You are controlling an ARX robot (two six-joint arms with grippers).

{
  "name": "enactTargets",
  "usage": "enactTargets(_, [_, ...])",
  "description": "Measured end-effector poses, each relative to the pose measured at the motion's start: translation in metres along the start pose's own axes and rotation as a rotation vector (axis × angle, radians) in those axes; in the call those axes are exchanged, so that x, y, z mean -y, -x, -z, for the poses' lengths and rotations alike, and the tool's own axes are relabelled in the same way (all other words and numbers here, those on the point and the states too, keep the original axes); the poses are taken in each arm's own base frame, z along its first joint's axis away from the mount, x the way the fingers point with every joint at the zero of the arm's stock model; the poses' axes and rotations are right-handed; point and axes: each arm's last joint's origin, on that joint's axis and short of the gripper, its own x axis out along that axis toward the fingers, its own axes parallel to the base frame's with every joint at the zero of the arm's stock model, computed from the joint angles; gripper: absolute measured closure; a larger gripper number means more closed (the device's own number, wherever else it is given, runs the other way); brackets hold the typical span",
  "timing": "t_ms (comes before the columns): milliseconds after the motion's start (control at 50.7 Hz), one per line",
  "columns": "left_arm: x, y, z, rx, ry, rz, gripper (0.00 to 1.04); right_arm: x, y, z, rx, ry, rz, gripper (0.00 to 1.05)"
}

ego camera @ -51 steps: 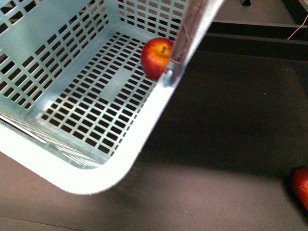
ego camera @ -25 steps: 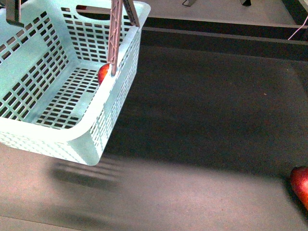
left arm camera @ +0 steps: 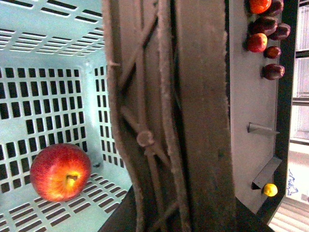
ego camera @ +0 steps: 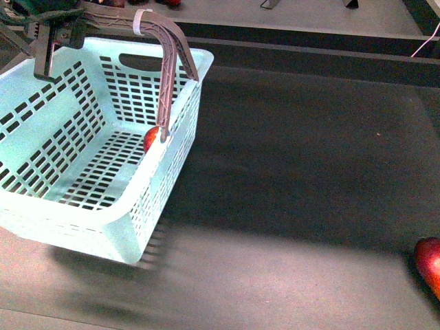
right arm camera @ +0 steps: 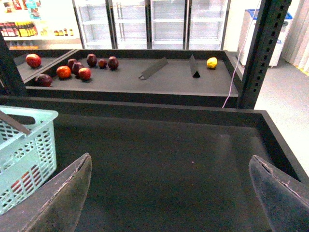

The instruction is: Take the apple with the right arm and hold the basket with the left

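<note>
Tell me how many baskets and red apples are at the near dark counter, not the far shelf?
Turquoise basket: 1
Red apples: 2, the apple in the basket and the apple by the right edge
Total: 3

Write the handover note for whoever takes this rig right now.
Left gripper: shut on the handles of the basket, which appears lifted off the dark surface.
Right gripper: open and empty above that surface.
Apple: inside the basket, on its floor near a side wall.
Done: basket held, one apple in it.
Left: possibly the red fruit at the front view's right edge, cut off by the frame.
</note>
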Motion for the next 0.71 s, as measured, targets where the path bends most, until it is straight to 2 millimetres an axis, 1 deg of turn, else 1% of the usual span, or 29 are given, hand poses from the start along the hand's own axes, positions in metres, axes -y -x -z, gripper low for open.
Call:
enactTargets(315, [-0.019, -0.003, 0.006, 0.029, 0.028, -0.051, 0.89, 0.0, 0.0, 0.0, 0.0, 0.0, 0.0, 0.09])
enactTargets(453, [-0.023, -0.003, 0.007, 0.037, 0.034, -0.059, 0.89, 0.0, 0.0, 0.0, 0.0, 0.0, 0.0, 0.09])
enactTargets(670, [-0.023, -0.001, 0.008, 0.05, 0.039, -0.056, 0.89, 0.0, 0.0, 0.0, 0.0, 0.0, 0.0, 0.09])
enactTargets(690, [-0.023, -0.001, 0.008, 0.051, 0.041, -0.056, 0.88, 0.0, 0.0, 0.0, 0.0, 0.0, 0.0, 0.09])
enactTargets(710, [-0.023, 0.0, 0.008, 0.056, 0.044, -0.055, 0.85, 0.0, 0.0, 0.0, 0.0, 0.0, 0.0, 0.09])
